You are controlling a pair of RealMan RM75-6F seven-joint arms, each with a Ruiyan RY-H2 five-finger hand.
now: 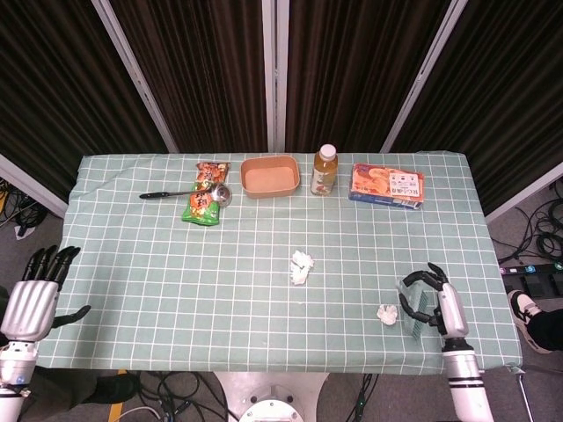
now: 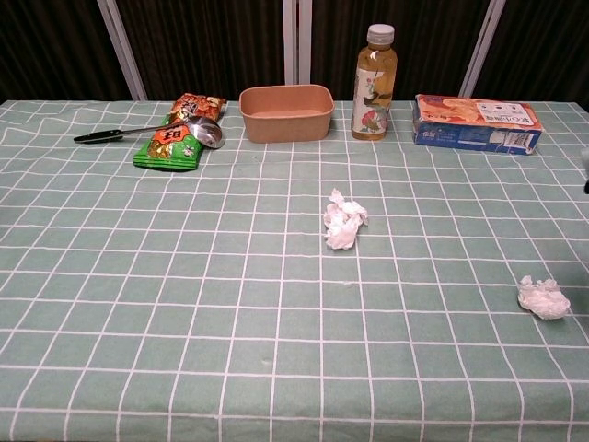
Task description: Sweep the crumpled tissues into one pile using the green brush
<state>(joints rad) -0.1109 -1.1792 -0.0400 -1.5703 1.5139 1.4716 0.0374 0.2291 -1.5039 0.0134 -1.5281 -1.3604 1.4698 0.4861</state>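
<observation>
Dark curtains back a worktop [image 1: 132, 264] under a green checked cloth. At its near right corner the right hand [image 1: 433, 301] grasps the green brush [image 1: 420, 306], just beside one tissue [image 1: 386, 313]; another tissue [image 1: 302, 265] lies mid-cloth. Off the left edge, the left hand [image 1: 35, 294] hangs released, fingers spread.

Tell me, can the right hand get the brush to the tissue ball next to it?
Probably yes. The right hand holds the green brush right beside the near crumpled tissue, with only bare tablecloth between them. The other tissue lies farther off, mid-table.
</observation>
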